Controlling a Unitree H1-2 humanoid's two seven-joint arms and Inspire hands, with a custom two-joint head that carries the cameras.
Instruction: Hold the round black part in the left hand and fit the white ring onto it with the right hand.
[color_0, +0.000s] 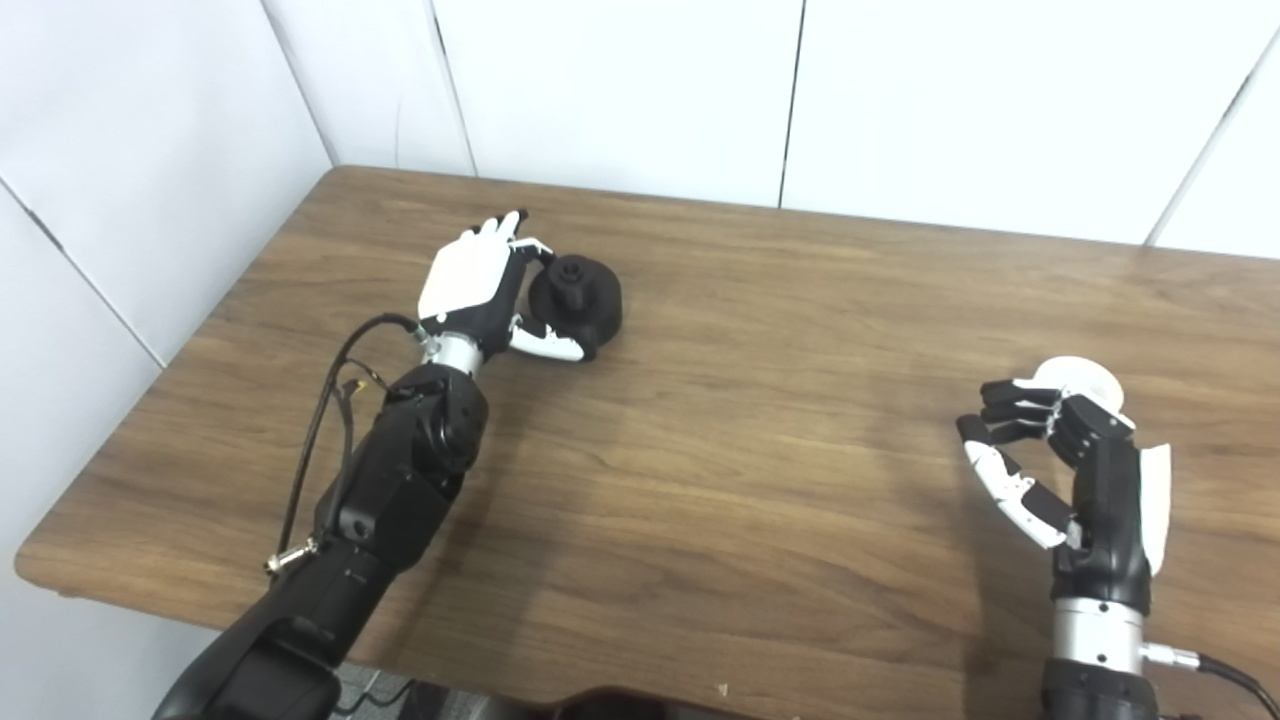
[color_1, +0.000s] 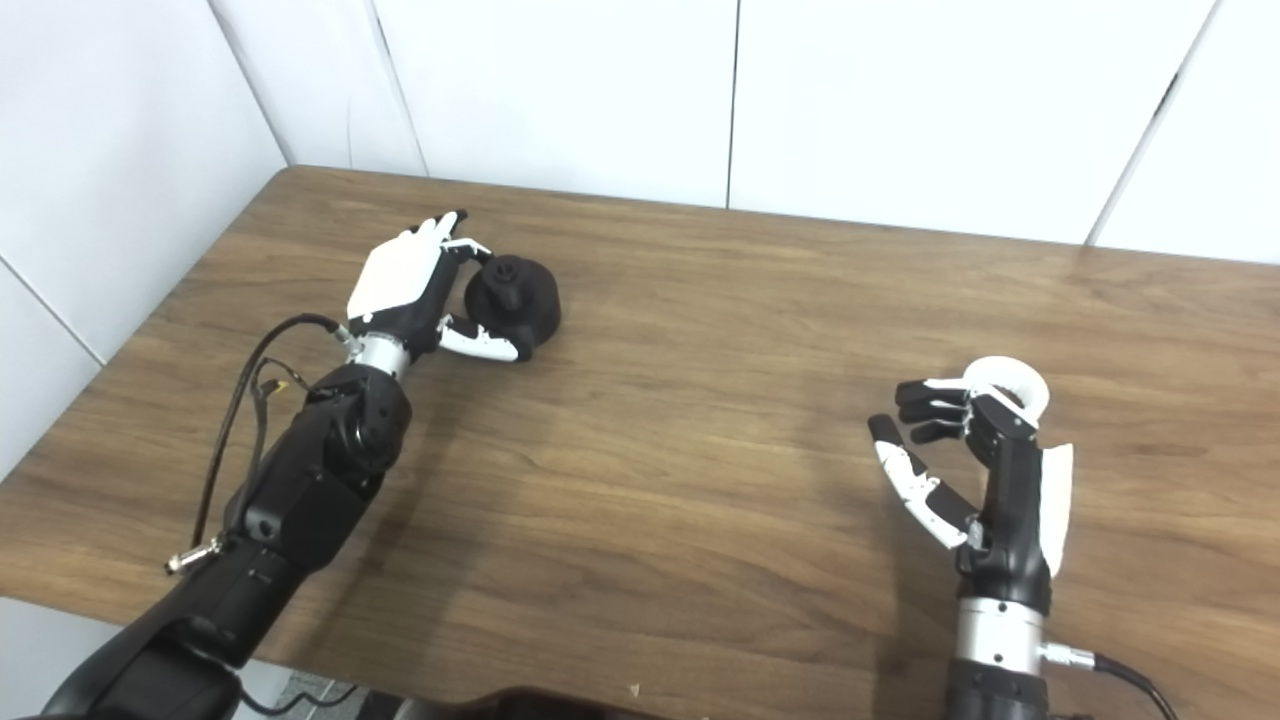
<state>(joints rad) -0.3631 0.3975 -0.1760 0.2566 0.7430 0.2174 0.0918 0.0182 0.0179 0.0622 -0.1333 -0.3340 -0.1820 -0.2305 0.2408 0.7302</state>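
Left hand (color_0: 478, 285) has its fingers curled round the round black part (color_0: 578, 294), which looks to be sitting on the table (color_0: 760, 420). Right hand (color_1: 975, 470) is curled in a C, holding nothing; the white ring (color_1: 1010, 380) lies just beyond its fingertips. I'd firm up both grips before lifting anything.

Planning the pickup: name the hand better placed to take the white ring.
Right. The right hand hangs curled right beside the white ring, while the left hand is far across the table, wrapped around the round black part.
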